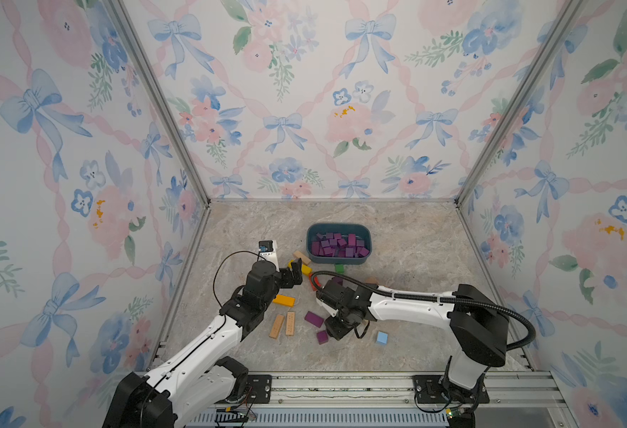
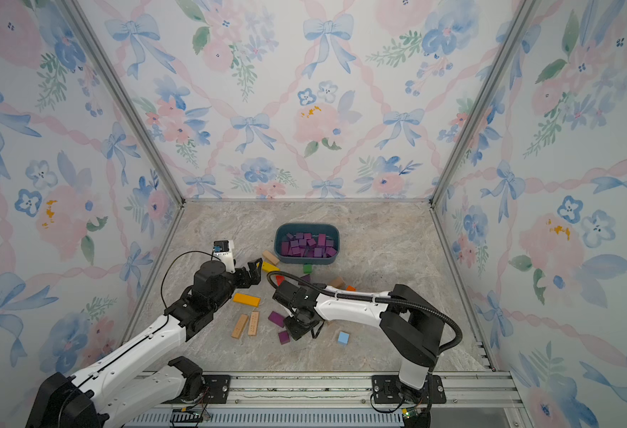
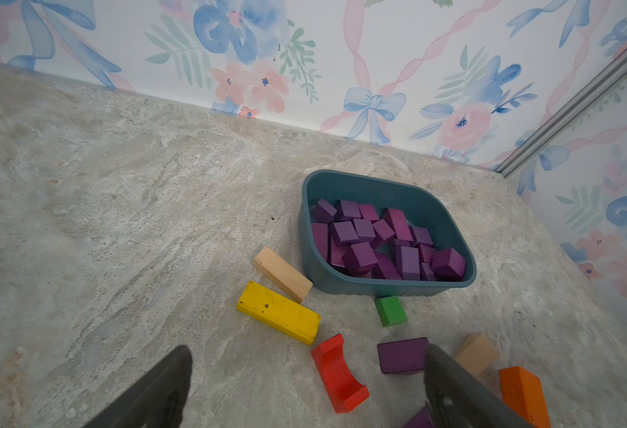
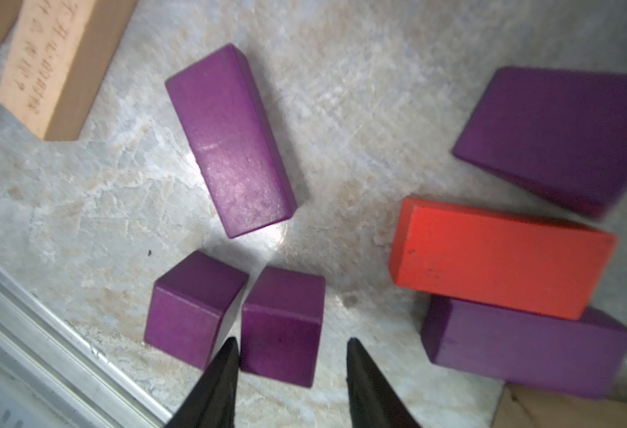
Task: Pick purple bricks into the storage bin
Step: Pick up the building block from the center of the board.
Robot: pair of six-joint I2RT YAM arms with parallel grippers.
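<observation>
Matte purple bricks [image 1: 337, 247] fill the low teal storage bin [image 1: 337, 261], far back on the bench [image 1: 415, 241]. The right pincer [image 4: 292, 340], spread, straddles a loose purple cube [image 4: 282, 322]. The left pincer [image 3: 306, 352] is spread wide. A red block [image 4: 497, 259] half covers one purple bar [image 4: 527, 355].

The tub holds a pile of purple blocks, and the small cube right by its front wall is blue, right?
No: the small cube by the front wall of the tub is green, not blue, as the left wrist view shows. The tub does hold purple blocks.
</observation>
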